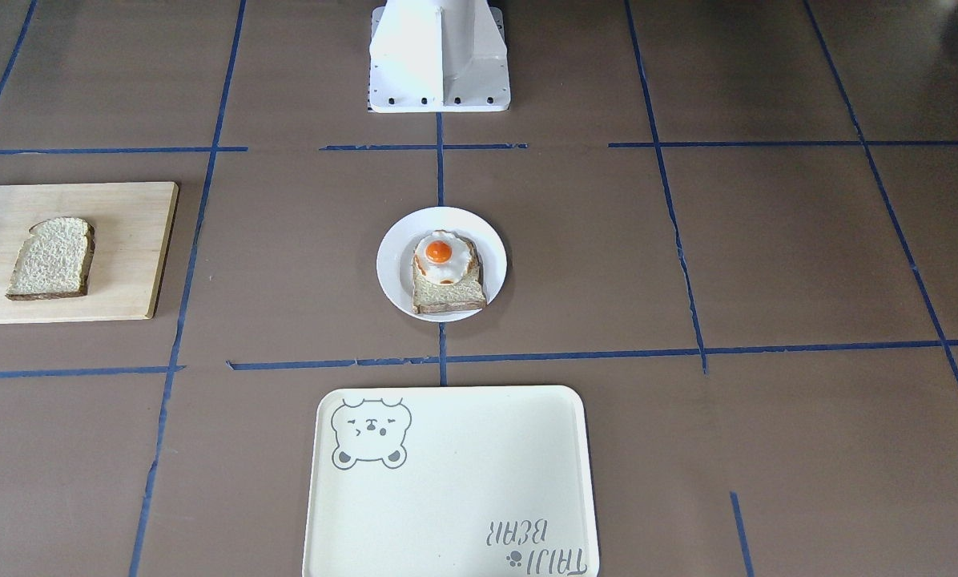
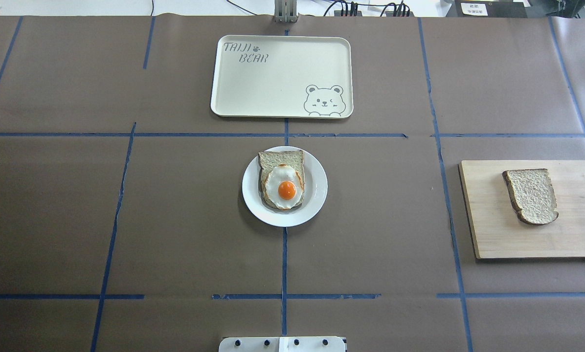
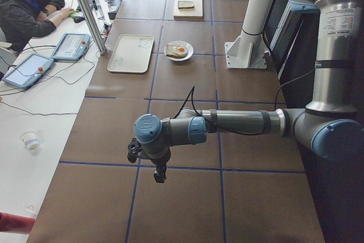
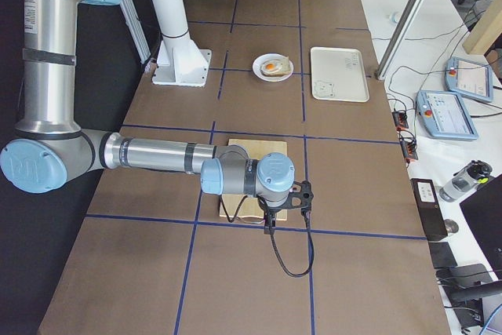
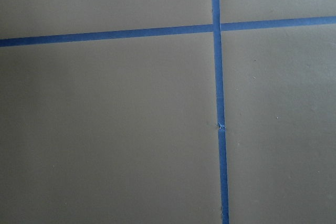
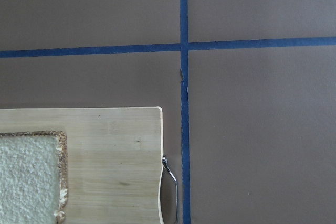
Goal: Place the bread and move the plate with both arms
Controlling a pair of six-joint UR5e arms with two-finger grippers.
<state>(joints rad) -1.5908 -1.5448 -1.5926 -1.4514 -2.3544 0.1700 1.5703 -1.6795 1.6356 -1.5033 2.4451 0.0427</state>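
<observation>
The bread (image 1: pixel 52 258) lies flat on a wooden cutting board (image 1: pixel 130 248) at the table's right end; it also shows in the overhead view (image 2: pixel 531 195) and partly in the right wrist view (image 6: pixel 26 177). The white plate (image 1: pixel 391 264) sits at mid-table and bears a second slice topped with a fried egg (image 1: pixel 445 268). My left gripper (image 3: pixel 161 176) hangs above bare table at the left end. My right gripper (image 4: pixel 269 227) hangs just past the board's outer edge (image 4: pixel 251 147). Both show only in the side views, so I cannot tell whether they are open or shut.
A cream bear-print tray (image 2: pixel 273 78) lies beyond the plate (image 2: pixel 318 188), on the operators' side. The white pedestal (image 1: pixel 439 56) stands at the robot's edge. An operator (image 3: pixel 28 4) sits at a side desk. Blue tape lines cross the brown table cover.
</observation>
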